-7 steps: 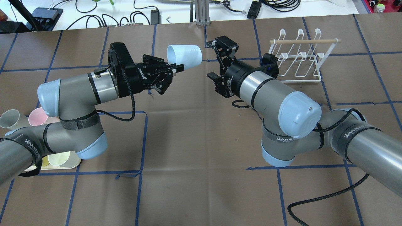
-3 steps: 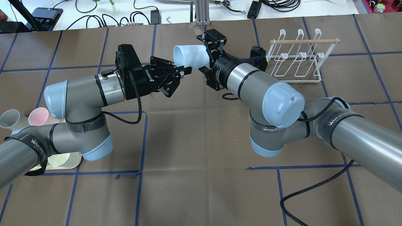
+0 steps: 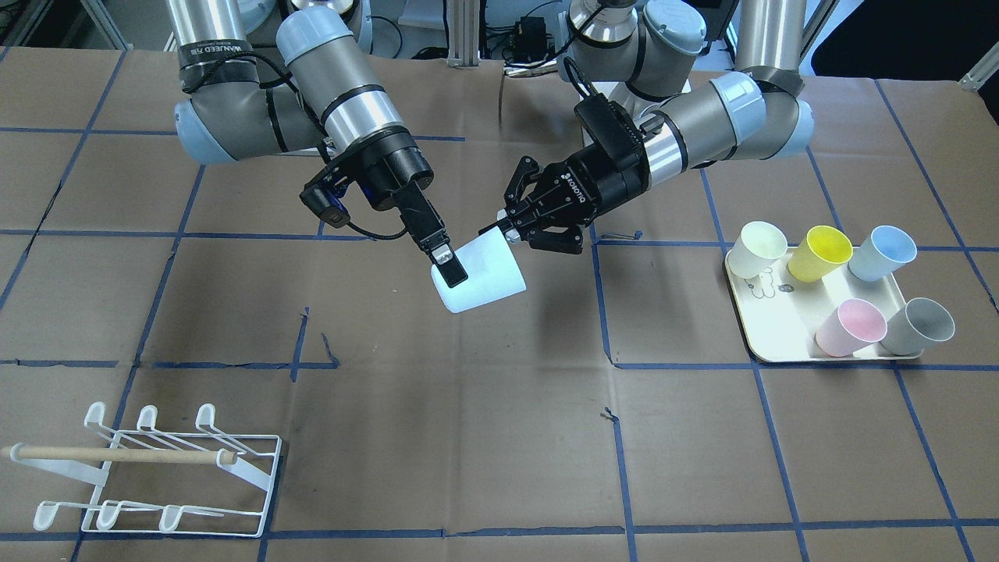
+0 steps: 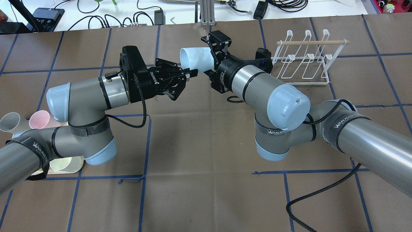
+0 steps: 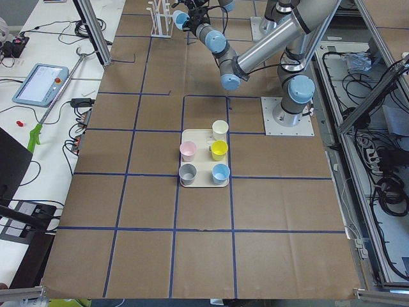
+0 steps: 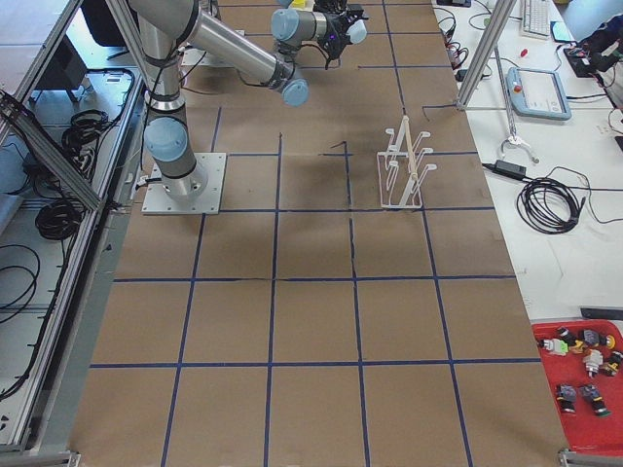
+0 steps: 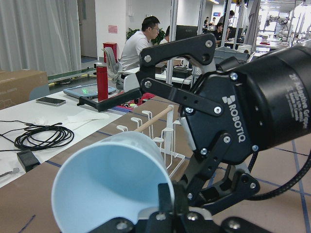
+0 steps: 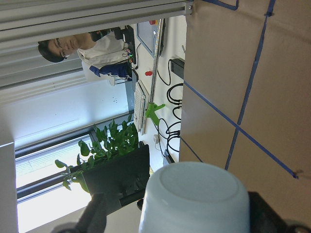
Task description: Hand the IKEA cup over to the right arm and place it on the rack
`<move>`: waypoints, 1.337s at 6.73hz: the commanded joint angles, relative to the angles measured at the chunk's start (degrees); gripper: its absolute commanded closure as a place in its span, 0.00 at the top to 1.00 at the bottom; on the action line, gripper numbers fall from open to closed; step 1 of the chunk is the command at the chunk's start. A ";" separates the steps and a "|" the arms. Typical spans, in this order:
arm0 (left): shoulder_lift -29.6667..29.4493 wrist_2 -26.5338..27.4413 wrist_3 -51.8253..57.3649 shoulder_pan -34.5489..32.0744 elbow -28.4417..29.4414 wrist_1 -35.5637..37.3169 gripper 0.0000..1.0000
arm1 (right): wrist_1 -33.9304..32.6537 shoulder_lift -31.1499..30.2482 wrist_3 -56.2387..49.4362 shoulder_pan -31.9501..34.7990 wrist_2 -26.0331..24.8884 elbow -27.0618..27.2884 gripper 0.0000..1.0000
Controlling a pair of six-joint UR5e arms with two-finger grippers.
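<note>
A pale blue IKEA cup (image 4: 195, 59) hangs sideways in mid-air above the table's middle, also in the front view (image 3: 485, 279). My left gripper (image 4: 190, 73) is shut on its rim, one finger inside the mouth (image 7: 165, 204). The right arm's gripper (image 4: 208, 61) is open and straddles the cup's closed end. One right finger (image 3: 446, 261) lies across the cup's side, the other is hidden behind it. In the right wrist view the cup's base (image 8: 197, 194) fills the gap between the fingers. The white wire rack (image 4: 305, 61) stands bare at the far right.
A cream tray (image 3: 780, 350) with several coloured cups sits by my left arm's side. A black cable (image 4: 322, 193) trails on the table under the right arm. People sit at desks behind the table's far edge (image 7: 141, 43).
The right arm swung left toward the cup, and its open fingers now enclose the cup's closed end. The left arm carried the cup slightly to the right.
</note>
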 commanded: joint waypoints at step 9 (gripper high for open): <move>0.09 0.09 -0.09 0.00 0.09 0.01 0.00 | 0.12 0.81 0.22 0.55 0.76 -0.31 0.78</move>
